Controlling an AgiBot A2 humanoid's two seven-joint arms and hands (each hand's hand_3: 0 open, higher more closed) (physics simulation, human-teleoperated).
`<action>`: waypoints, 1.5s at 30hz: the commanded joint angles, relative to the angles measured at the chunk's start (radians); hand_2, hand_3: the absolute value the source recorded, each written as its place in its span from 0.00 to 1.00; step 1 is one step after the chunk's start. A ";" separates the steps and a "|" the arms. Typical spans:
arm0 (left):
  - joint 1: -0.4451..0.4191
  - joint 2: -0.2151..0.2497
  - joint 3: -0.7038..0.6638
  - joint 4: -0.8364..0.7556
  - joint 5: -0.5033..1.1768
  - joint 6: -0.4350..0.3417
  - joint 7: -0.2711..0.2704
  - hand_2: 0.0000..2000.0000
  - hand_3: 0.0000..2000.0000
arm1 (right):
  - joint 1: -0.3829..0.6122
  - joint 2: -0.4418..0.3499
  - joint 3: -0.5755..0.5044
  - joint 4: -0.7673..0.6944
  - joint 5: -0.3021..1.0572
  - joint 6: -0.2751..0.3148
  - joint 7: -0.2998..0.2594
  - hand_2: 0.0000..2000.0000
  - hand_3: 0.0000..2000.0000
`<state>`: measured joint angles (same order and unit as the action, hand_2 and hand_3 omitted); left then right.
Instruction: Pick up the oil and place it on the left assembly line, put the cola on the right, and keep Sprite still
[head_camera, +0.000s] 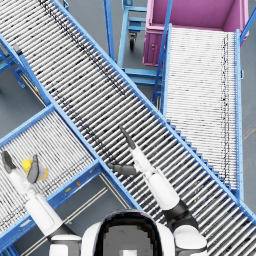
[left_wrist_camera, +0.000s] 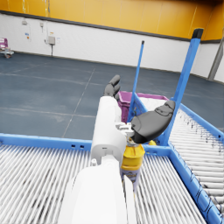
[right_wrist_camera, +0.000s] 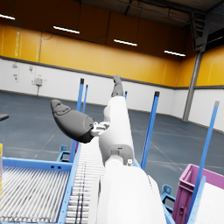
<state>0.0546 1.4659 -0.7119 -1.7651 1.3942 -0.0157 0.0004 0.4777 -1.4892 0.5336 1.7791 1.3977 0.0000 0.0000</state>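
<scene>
Left hand (head_camera: 20, 170): fingers (left_wrist_camera: 113, 85) spread, thumb over oil bottle (left_wrist_camera: 132, 162) cap; grip cannot be told. Right hand (head_camera: 134, 157): fingers splayed, empty, roller conveyor (head_camera: 75, 75) beneath. Grey warehouse floor (left_wrist_camera: 43, 87) beyond.

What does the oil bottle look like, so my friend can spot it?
Find the long roller conveyor crossing the middle of the head view. On the robot's left, a shorter blue-framed conveyor joins it, and the oil bottle stands there by the left hand. It is the only yellow thing on the grey rollers.
</scene>
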 joint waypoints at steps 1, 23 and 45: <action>0.030 -0.060 -0.125 -0.036 0.000 0.004 0.000 0.00 0.00 | 0.002 -0.005 -0.022 0.001 0.000 0.000 0.000 0.00 0.00; 0.234 -0.272 0.587 -0.155 0.001 0.016 0.000 0.00 0.00 | 0.055 -0.048 -0.555 -0.008 -0.001 0.000 0.000 0.00 0.00; 0.280 -0.239 0.782 -0.085 -0.155 0.056 0.040 0.00 0.00 | -0.070 0.082 -0.507 0.008 -0.159 0.040 -0.040 0.00 0.00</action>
<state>0.3311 1.2253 0.0791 -1.8467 1.2229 0.0441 0.0440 0.4000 -1.3933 0.0386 1.7875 1.2227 0.0437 -0.0442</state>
